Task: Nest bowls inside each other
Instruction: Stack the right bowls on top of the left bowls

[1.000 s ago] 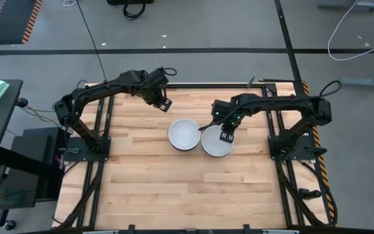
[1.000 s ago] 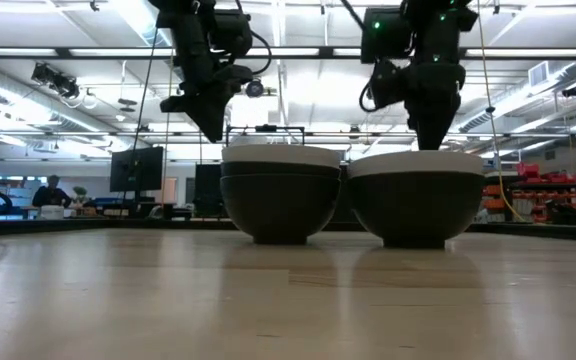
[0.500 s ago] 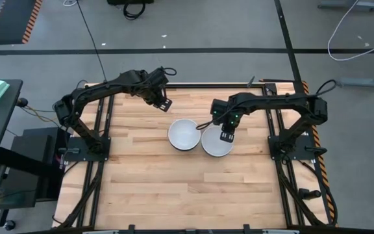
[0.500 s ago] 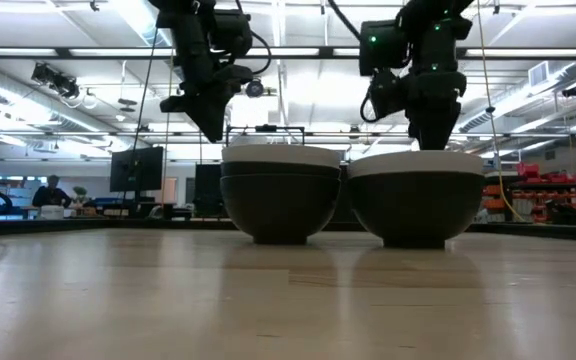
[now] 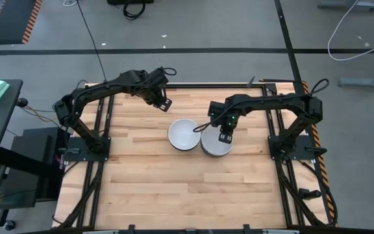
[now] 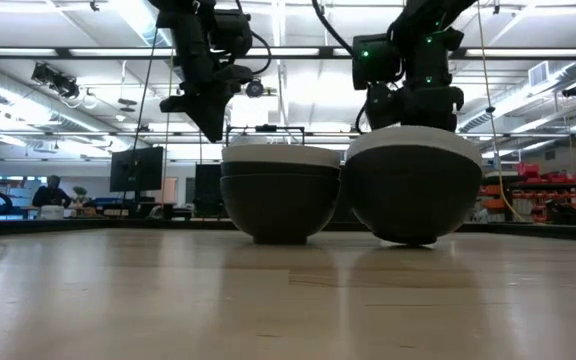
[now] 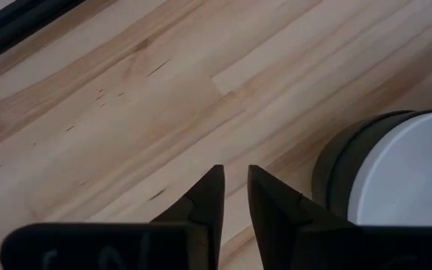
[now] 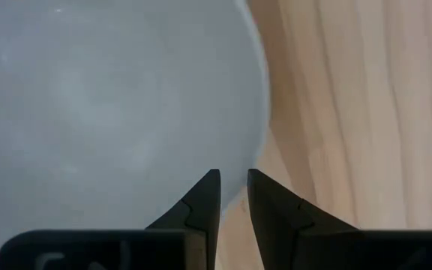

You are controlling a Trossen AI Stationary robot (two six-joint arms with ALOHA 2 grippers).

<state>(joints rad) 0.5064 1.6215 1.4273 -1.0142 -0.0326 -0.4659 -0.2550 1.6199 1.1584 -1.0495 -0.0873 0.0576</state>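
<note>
High view, bowls: two stacks sit side by side near the middle of the table (image 5: pixel 148 188), a little toward its far edge, rims almost touching.
Left stack: the left stack (image 5: pixel 184 134) shows a white bowl nested in dark ones; in the low view it stands level (image 6: pixel 281 193), a white rim over two dark bands.
Right stack: the right stack (image 5: pixel 215 144) is a white bowl inside a dark one; in the low view it is tipped (image 6: pixel 413 185), its near rim lifted and its rounded dark underside resting on the wood.
Right gripper: the right gripper (image 5: pixel 224 132) is at the far rim of the right stack, fingers slightly open at that rim; in the right wrist view the fingertips (image 8: pixel 208 196) sit close together over the edge of the white bowl's inside (image 8: pixel 111 97).
Left gripper: the left gripper (image 5: pixel 164 103) hangs above the table toward the far left, apart from the left stack; its fingertips (image 7: pixel 214 191) are nearly together, holding nothing, with bare wood beneath and the left stack's rim (image 7: pixel 396 176) off to one side.
Room: in the low view a person (image 6: pixel 52 192) sits at a desk far behind the table.
</note>
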